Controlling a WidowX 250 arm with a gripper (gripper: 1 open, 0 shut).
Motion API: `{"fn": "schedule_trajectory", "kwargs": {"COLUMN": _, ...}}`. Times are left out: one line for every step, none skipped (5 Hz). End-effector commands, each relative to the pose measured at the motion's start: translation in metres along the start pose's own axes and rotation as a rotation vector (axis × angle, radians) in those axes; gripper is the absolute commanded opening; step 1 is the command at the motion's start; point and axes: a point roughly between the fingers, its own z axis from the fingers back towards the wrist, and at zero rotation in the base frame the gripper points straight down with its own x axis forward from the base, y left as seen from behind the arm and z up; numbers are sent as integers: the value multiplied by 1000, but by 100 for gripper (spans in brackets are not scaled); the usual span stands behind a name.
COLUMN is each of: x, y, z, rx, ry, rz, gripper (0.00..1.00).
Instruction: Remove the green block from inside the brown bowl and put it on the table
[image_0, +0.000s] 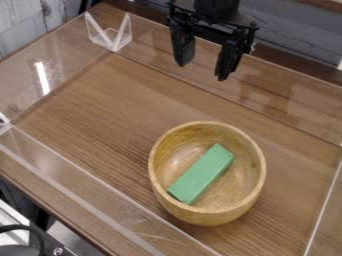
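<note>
table: lying bare around the bowl, leaving room for set-down | bowl: sitting near the front wall, cradling the block | block: lying slantwise inside the bowl, untouched | my gripper: hanging well behind the bowl, jaws spread, holding nothing, ready to descend.
</note>
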Motion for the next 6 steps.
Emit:
{"fn": "schedule_trajectory", "kwargs": {"x": -15, "y": -10, "z": -15, "rx": -1, "ry": 19, "rz": -27, "gripper": 100}}
{"fn": "schedule_trajectory", "kwargs": {"x": -40, "y": -29, "z": -32, "rx": 3, "ry": 10, "rz": -62, "gripper": 100}}
{"fn": "schedule_trajectory", "kwargs": {"x": -53, "y": -45, "z": -49, "rx": 6, "ry": -13, "rz": -82, "gripper": 100}}
{"fn": "schedule_trajectory", "kwargs": {"x": -58, "y": -54, "z": -62, "rx": 0, "ry": -34, "rz": -99, "gripper": 100}}
{"fn": "schedule_trajectory", "kwargs": {"x": -59, "y": -58, "z": -76, "rx": -6, "ry": -48, "rz": -113, "gripper": 100}}
{"fn": "schedule_trajectory", "kwargs": {"x": -59, "y": -57, "z": -80, "rx": -15, "ry": -55, "rz": -117, "gripper": 100}}
